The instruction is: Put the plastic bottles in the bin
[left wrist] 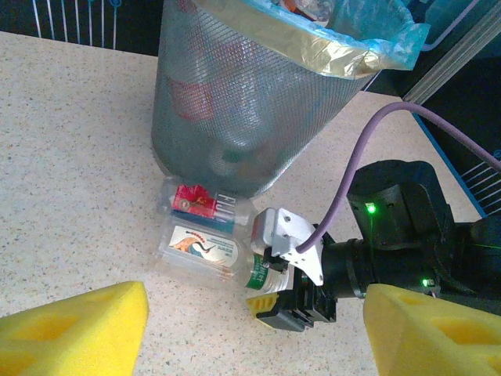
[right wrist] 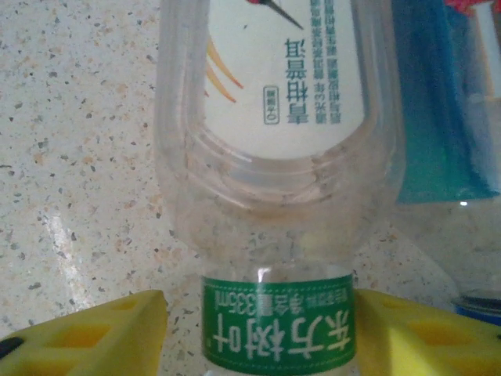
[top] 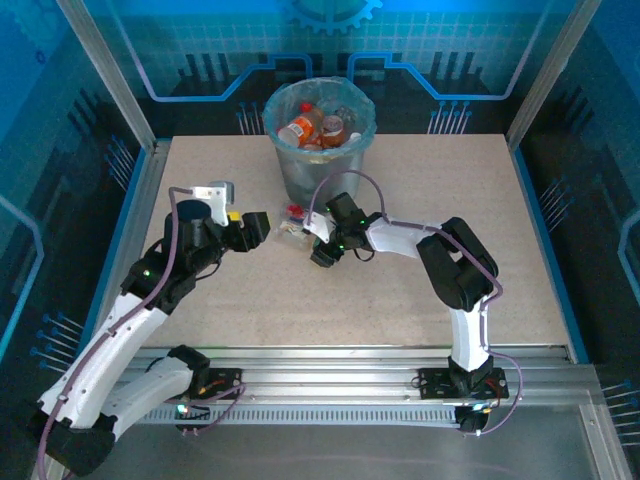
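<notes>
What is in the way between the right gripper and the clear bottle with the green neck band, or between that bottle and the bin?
Nothing visible blocks the right gripper: its fingers flank the bottle at the neck. A second bottle lies between it and the bin, so the likely way in is up over the rim.

Grey mesh on the bin (left wrist: 235,102), with a light-blue liner (left wrist: 383,35) at the rim. The table (left wrist: 70,157) is beige and speckled. The clear bottle (right wrist: 274,196) wears a green neck band and a white label; the second bottle (left wrist: 205,205) shows red and blue. The finger pads (left wrist: 78,325) are yellow, the cable (left wrist: 407,107) purple.
</notes>
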`<move>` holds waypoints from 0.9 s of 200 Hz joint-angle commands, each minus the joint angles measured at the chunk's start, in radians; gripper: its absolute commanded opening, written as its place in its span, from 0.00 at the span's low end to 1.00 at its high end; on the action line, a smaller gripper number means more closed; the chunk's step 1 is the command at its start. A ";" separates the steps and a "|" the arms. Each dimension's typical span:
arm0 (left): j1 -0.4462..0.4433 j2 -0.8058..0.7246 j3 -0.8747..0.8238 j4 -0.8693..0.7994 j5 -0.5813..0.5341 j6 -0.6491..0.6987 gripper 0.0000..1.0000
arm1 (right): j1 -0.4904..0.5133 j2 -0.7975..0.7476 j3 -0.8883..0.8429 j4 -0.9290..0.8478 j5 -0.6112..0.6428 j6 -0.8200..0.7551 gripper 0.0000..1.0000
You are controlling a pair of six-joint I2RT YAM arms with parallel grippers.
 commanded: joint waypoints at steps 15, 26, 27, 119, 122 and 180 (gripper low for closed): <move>0.003 -0.034 -0.002 -0.027 -0.023 -0.018 0.74 | 0.019 -0.033 0.003 -0.008 -0.025 -0.014 0.53; 0.002 -0.039 0.007 -0.038 -0.033 -0.021 0.74 | 0.021 -0.050 -0.006 -0.005 -0.034 -0.011 0.48; 0.002 -0.039 0.008 -0.039 -0.034 -0.021 0.74 | 0.022 -0.052 -0.006 -0.004 -0.035 -0.012 0.48; 0.003 0.034 0.171 -0.016 0.040 -0.076 0.80 | 0.045 -0.437 -0.255 0.207 -0.161 0.087 0.36; 0.002 0.039 0.175 -0.008 0.057 -0.082 0.81 | 0.046 -0.454 -0.262 0.216 -0.165 0.093 0.36; 0.002 0.140 0.215 0.076 0.286 -0.201 0.91 | 0.066 -0.646 -0.279 0.219 -0.169 0.200 0.34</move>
